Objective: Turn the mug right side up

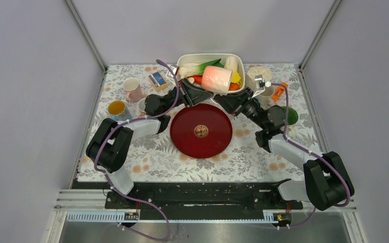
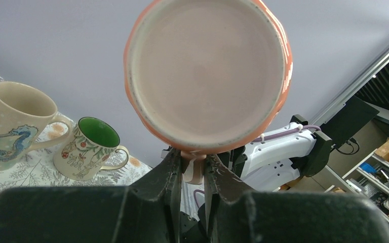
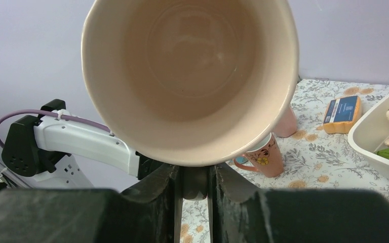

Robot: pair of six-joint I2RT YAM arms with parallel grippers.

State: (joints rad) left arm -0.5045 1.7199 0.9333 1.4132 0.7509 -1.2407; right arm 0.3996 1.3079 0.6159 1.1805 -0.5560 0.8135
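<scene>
The orange mug [image 1: 217,79] is held in the air on its side, over the near rim of the white tub. My left gripper [image 1: 198,92] and my right gripper [image 1: 228,98] come at it from opposite sides, and both are shut on its handle. The left wrist view faces the mug's flat base [image 2: 207,71], with the gripper [image 2: 193,163] clamping the handle [image 2: 194,172] below it. The right wrist view looks into the mug's cream-coloured opening [image 3: 192,76], with the gripper [image 3: 195,174] clamped on the handle below the rim.
A red plate [image 1: 201,130] lies just in front of the grippers. The white tub [image 1: 239,63] of vegetables stands behind. A pink mug [image 1: 131,89], a yellow-lined mug [image 1: 117,109] and a blue box [image 1: 157,79] are on the left. A seahorse mug [image 2: 12,126] and a green-lined mug [image 2: 92,149] are on the right.
</scene>
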